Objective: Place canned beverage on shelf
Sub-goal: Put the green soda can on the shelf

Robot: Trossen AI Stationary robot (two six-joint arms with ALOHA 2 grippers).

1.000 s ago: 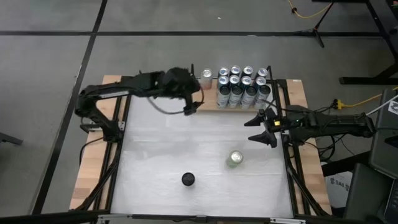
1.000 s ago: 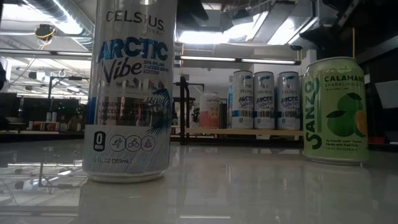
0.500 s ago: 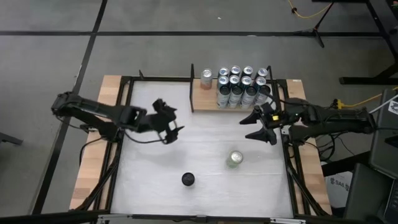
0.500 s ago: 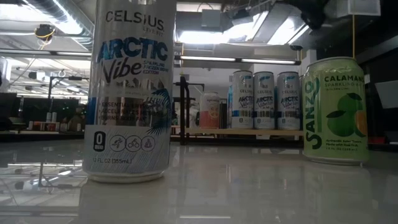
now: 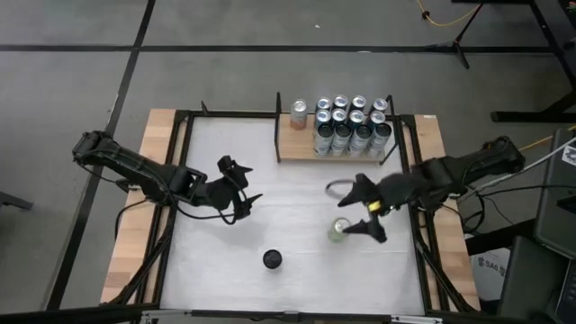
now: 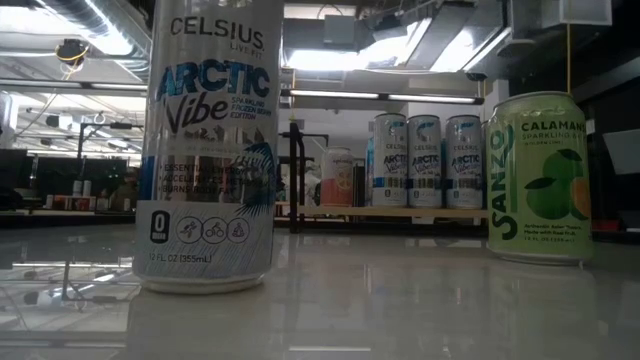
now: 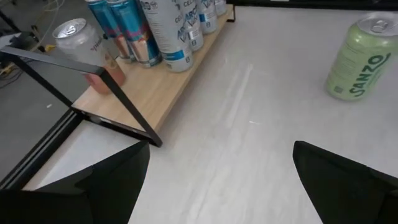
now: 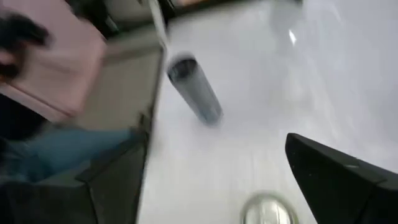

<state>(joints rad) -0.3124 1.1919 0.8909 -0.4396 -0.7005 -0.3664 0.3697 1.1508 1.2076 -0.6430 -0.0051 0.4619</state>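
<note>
Sitting white and glossy inside a black frame: table (image 5: 297,193). Standing along the far edge, right of centre: shelf (image 5: 301,146), light-brown board with black uprights. Carrying twelve blue-white Celsius cans (image 5: 351,124) packed in three rows at its right part, plus one pink can (image 5: 299,112) standing apart at the left end.

Reaching in from the left side: left arm, left gripper (image 5: 239,187) hovering over bare table left of centre, fingers spread wide, holding nothing. In the left wrist view, looking across at the shelf end and the green can.

Coming in from the right: right arm, right gripper (image 5: 360,209) still high up, moving toward the green Sanzo can (image 5: 339,230), jaws wide, not closing on it yet. Can top showing at the bottom of the right wrist view between the fingers.

Standing upright on the table right of centre, well off the shelf: green Sanzo can. Standing nearer the front edge, centre-left: lone Celsius can (image 5: 273,259), dark top, untouched.
</note>
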